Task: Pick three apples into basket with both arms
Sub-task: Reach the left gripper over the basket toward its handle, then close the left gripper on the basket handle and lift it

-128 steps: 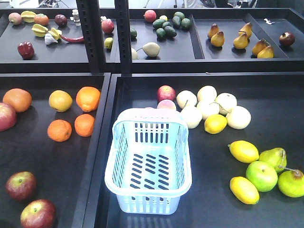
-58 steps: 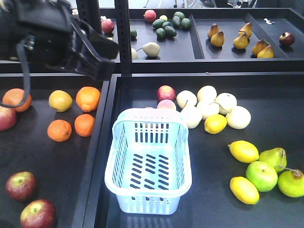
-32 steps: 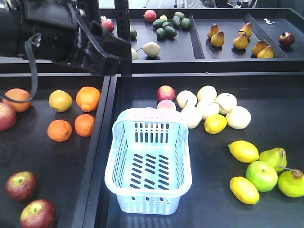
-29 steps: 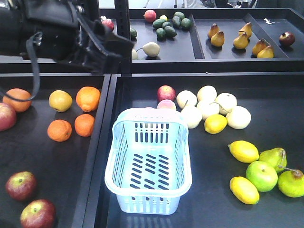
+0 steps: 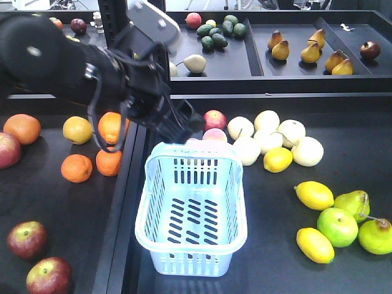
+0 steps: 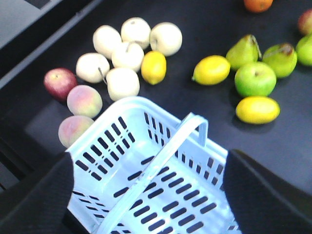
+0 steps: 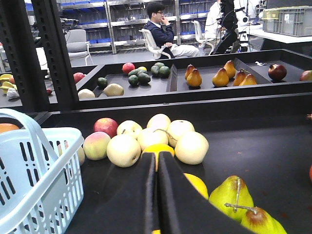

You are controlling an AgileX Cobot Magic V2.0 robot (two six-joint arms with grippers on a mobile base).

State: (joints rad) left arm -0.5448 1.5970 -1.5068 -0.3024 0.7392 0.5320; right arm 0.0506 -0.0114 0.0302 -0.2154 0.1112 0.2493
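Left tool [image 5: 180, 130], fingers spread wide, hovers over the far rim of the basket [image 5: 147, 205]; right tool [image 7: 157, 161] is pinched closed (nothing held). Two apples [image 5: 27, 239] lie left of the basket.

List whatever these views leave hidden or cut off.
Front view: the left arm covers part of an orange; the basket hides most of a peach.
Front view: the left edge cuts a reddish fruit.
Left wrist view: the left claw's fingers are blurred, cut by the bottom edge.
Right wrist view: the right claw hides most of a lemon.
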